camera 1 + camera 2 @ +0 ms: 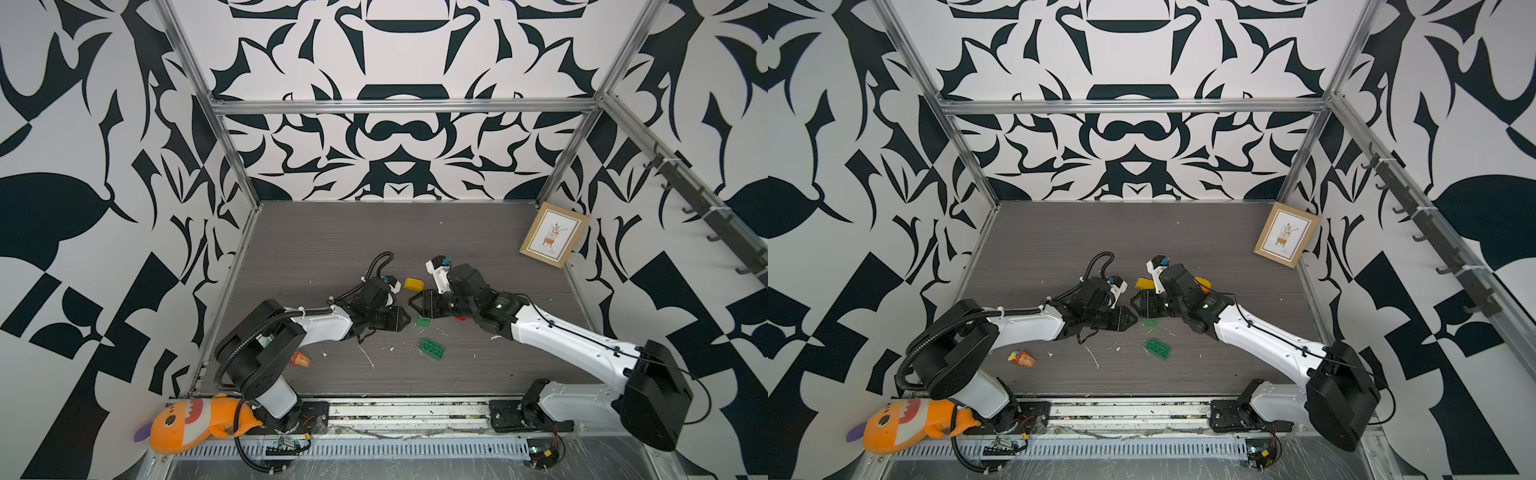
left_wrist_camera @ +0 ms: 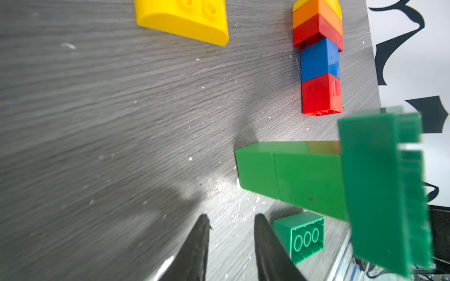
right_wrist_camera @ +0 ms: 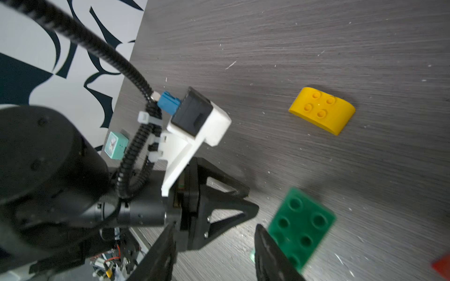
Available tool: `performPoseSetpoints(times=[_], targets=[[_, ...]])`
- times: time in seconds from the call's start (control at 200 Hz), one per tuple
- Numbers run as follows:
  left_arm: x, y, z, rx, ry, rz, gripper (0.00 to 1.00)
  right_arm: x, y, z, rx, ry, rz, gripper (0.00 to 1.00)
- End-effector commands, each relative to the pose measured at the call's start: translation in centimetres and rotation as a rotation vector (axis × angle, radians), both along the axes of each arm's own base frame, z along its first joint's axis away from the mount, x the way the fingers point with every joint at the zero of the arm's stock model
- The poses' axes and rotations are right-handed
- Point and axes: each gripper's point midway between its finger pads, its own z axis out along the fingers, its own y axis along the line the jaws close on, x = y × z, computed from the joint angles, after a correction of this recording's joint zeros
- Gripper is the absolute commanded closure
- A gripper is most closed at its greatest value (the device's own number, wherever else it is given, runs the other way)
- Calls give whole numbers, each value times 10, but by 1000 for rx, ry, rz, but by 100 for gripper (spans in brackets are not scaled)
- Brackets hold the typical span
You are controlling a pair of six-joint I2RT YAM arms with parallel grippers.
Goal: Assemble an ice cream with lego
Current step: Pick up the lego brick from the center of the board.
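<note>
My left gripper [image 1: 405,318] [image 2: 232,219] and right gripper [image 1: 412,305] [image 3: 215,228] point at each other mid-table, both open with only bare table between their fingers. Just beside both tips is a green column of lego [image 2: 292,175] capped by a wide green studded plate [image 2: 379,189] [image 3: 302,223] [image 1: 423,322], blurred and touched by neither gripper. A loose green brick [image 2: 302,236] [image 1: 432,348] lies nearby. A yellow dome brick [image 1: 414,284] [image 3: 321,113] lies behind the grippers. A yellow, orange, red, blue and red stack [image 2: 319,58] [image 1: 1203,284] lies on its side by the right arm.
A framed picture [image 1: 554,234] leans on the right wall at the back. A crumpled orange-red wrapper [image 1: 301,359] lies near the left arm's base, and an orange plush toy [image 1: 195,419] rests off the front left corner. A small teal clock [image 3: 116,145] stands by the left wall.
</note>
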Motion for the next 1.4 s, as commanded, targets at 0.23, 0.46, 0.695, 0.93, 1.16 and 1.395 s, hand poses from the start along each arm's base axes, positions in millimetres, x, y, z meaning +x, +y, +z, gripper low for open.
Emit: performPoseSetpoints(times=[0.23,0.46,0.695,0.93,1.16,1.395], targets=[[4,47,43,5,-122,112,45,-75,-50,-57,-334,-79,150,42],[2,72,70,-15,-177,182,40,-81,-45,-98,-535,-89,233,37],[-2,91,77,28,-214,219,37,-71,-38,-100,-576,-117,245,30],[-4,100,78,38,-215,236,37,-78,-30,-125,-560,-58,274,27],[-5,98,80,31,-211,224,37,-78,-28,-140,-587,-31,278,26],[-5,97,88,23,-219,220,37,-88,-37,-144,-575,11,272,43]])
